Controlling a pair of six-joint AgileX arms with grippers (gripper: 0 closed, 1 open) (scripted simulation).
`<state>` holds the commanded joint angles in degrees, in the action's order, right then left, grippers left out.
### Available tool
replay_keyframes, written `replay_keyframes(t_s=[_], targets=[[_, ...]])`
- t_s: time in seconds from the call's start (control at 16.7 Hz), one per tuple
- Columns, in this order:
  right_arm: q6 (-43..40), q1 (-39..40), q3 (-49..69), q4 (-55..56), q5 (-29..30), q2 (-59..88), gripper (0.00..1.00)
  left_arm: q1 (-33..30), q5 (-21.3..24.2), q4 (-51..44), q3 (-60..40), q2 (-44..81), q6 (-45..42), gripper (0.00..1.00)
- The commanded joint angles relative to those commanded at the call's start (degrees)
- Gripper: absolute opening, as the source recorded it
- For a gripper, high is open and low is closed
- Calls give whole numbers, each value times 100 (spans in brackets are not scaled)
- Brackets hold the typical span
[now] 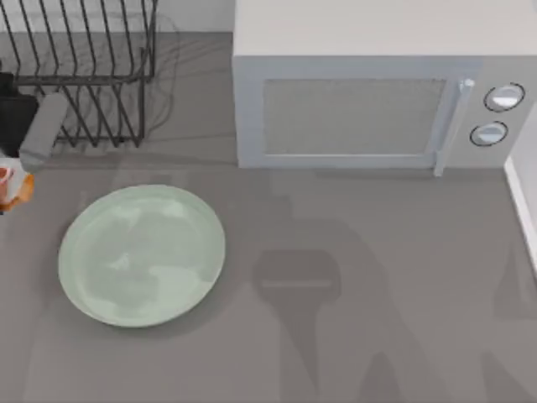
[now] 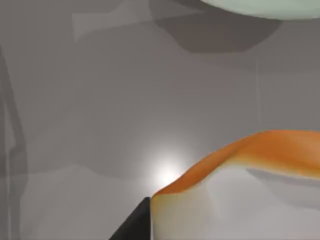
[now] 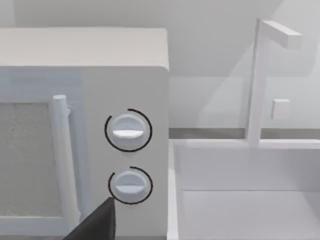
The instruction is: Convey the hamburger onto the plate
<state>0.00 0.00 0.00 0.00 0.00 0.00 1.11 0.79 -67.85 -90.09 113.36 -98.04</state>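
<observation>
Hamburger [image 1: 15, 186] sits clenched in the left gripper [image 2: 195, 225] at the table's far left edge, raised off the grey table [image 1: 377, 336]. In the left wrist view one dark finger [image 2: 134, 226] presses against its pale side.

Edges and room:
- Plate [image 1: 143, 256] lies on the table just right of the fingers, near but apart from the hamburger. Its rim [image 2: 260, 7] shows past the fingertips in the left wrist view, with bare tabletop between.
- Wire rack [image 1: 84, 67] stands behind the fingers, toward the far left corner. The left arm's grey link [image 1: 42, 126] lies against the rack's front bars.
- Microwave [image 1: 369, 109] is well right of the fingers, along the back edge, door shut, with a handle [image 1: 449, 126] and two dials [image 1: 503, 96].
- Open tabletop runs from the plate out to the right side, crossed only by shadows.
- White sink wall [image 1: 520, 201] bounds the table on the right.

Hamburger's look: small against the plate, orange-tan top with white and a red bit. Up close, a smooth orange band [image 2: 260, 150] curves over a white body.

Right gripper [image 3: 92, 227] is parked high at the right, facing the microwave dials [image 3: 127, 131] and the sink's faucet [image 3: 260, 80]. Whether it is released or clenched cannot be told.
</observation>
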Motion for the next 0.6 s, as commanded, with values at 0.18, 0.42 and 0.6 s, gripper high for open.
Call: replay_keyframes(t_s=[0.18,0.42,0.6], targets=[[0,0,0,0,0,0,100,-553,8,57,200,-52,-1657,0],[0,0,0,0,0,0,100,-1299,12,164,476,-160,-3800,0],[0,0,0,0,0,0,100,-1784,2,287,665,-304,-5054,0]])
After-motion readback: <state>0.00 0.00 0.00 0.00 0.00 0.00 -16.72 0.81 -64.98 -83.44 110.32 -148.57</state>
